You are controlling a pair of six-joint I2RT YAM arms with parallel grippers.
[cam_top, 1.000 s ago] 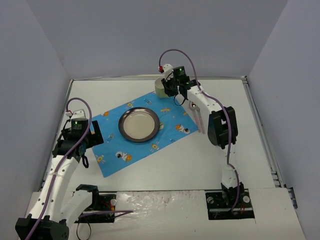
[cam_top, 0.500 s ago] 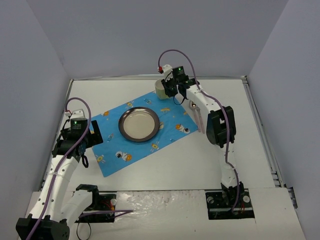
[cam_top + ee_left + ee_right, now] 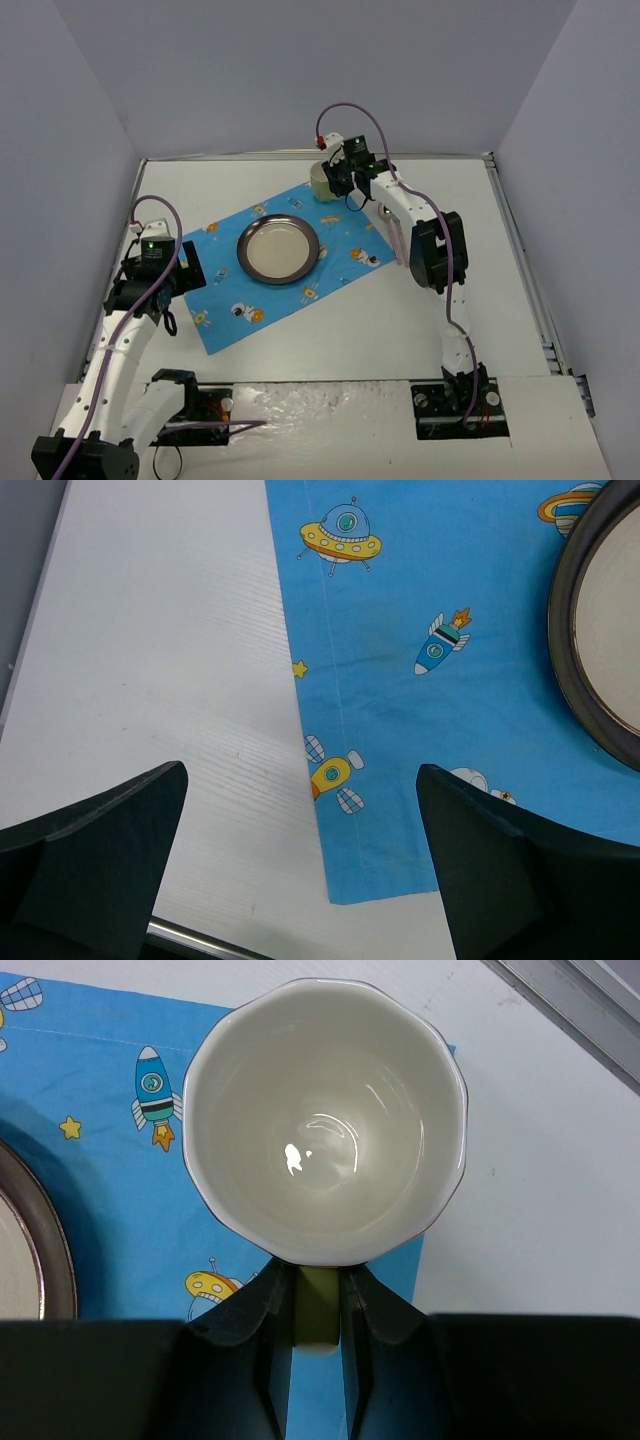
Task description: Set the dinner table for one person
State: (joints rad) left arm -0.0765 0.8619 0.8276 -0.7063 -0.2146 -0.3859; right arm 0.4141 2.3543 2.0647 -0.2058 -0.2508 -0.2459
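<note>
Jaws on the right gripper (image 3: 318,1300) stand narrow, pinched on the pale green handle (image 3: 318,1312) of a cream cup (image 3: 325,1120); those of the left gripper (image 3: 300,770) stand wide apart with nothing between them.

The dinner table (image 3: 460,260) fills the whole floor of the top view, white and bare toward three o'clock. A blue cartoon-print placemat (image 3: 265,300) lies slantwise on it, left of centre, with a round metal plate (image 3: 278,250) on its middle. From the plate the cup sits at about one o'clock, over the mat's far right corner and partly past its edge. Whether its base touches the cloth I cannot tell.

I judge the step in hand to be placing the cup beside the plate. The next move calls for settling it upright, then parting the fingers and backing off along the handle without tipping it.

The right arm reaches far out toward twelve o'clock, forearm sloping down to the cup. The left arm is bent, its wrist looking down on the mat's near left corner, at about eight o'clock from the plate.
</note>
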